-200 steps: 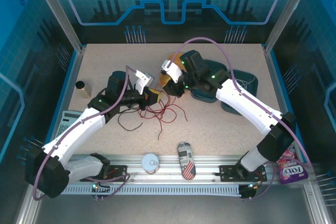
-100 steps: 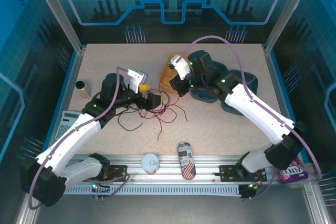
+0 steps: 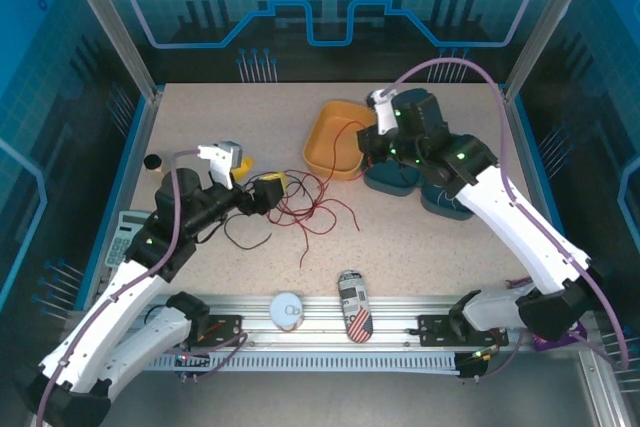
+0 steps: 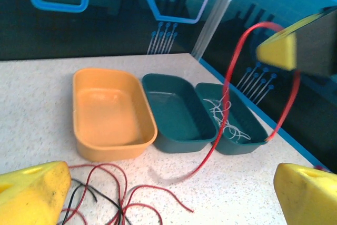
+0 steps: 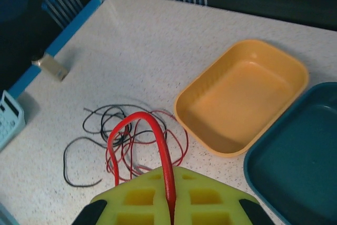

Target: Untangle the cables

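Your right gripper (image 5: 169,196) is clamped on a red cable (image 5: 138,114), which arcs forward from the pads and drops into the tangle of cables (image 5: 126,140) ahead of it. Your left gripper (image 4: 168,193) stands wide with nothing held, and strands lie well below its tips. Draw the red one away slowly while the left pins the black cable (image 5: 65,164), so the heap likely won't drag. The speckled table (image 3: 420,237) is flat. The orange tray (image 5: 242,98) and the teal tray (image 5: 300,151) crowd the right gripper's right side, and there is more room to its left.

A thin red wire (image 4: 227,90) loops up high. Thin white wires (image 4: 221,114) lie in a green plastic tub (image 4: 237,147).
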